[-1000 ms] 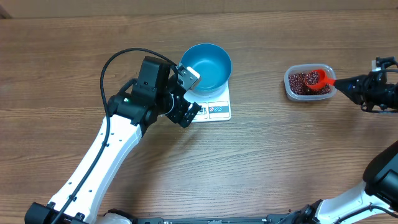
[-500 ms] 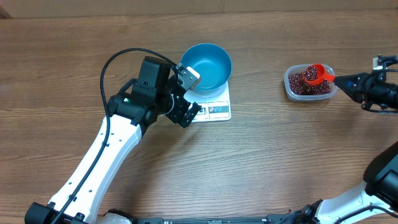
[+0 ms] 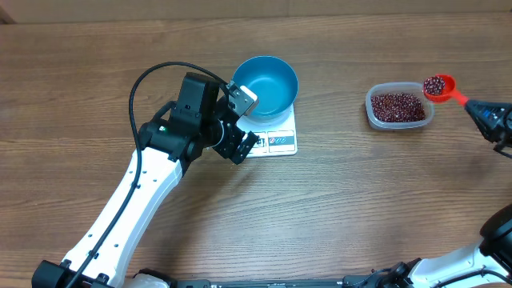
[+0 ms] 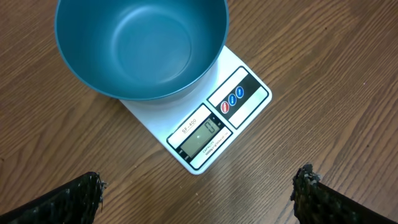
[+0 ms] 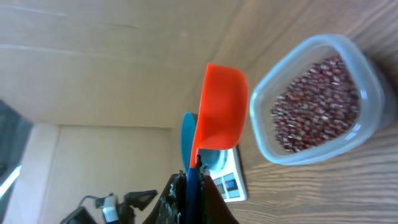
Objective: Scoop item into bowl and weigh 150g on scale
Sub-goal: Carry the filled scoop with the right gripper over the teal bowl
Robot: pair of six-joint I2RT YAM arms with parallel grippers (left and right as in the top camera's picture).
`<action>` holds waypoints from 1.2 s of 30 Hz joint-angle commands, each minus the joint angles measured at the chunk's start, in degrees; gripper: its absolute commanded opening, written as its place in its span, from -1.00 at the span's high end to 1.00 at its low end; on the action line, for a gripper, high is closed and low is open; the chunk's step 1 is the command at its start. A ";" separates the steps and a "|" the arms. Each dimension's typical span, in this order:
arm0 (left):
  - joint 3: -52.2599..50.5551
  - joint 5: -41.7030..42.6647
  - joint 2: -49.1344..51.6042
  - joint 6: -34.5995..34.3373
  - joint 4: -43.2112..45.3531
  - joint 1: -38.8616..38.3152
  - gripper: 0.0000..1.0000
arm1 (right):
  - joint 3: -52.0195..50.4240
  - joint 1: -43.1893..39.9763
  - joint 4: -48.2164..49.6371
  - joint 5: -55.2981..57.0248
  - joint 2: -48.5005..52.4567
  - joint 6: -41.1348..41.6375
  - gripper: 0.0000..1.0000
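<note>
One bowl (image 3: 265, 85) on one scale (image 3: 278, 142); left claw (image 4: 199, 177) apart; right claw (image 5: 189, 185) clamped on one scoop (image 3: 439, 85)

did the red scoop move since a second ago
Yes. The red scoop was down in the clear tub; now it is past the tub's upper right corner, carrying beans.

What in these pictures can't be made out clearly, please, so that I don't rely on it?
- Right wrist view: what the scoop carries, since only its underside faces the camera.
- Right wrist view: most of the bowl, hidden behind the scoop.
- Overhead view: the reading on the scale, too small to read.
- Overhead view: the right hand, partly cut off by the right edge.
- Left wrist view: the bowl's far rim, cut off by the top edge.
</note>
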 commanded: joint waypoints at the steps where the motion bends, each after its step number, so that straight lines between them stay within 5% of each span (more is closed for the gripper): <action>1: 1.22 -0.31 -0.13 0.22 0.24 0.13 -0.99 | -0.22 1.11 -3.08 -6.29 -0.04 -6.36 0.92; 19: 1.22 -0.31 -0.13 0.22 0.24 0.13 -0.99 | -0.22 18.86 -4.74 -9.07 -0.04 -9.14 0.92; 36: 1.22 -0.31 -0.13 0.22 0.24 0.13 -0.99 | -0.22 38.49 29.40 -2.80 -0.04 27.10 0.92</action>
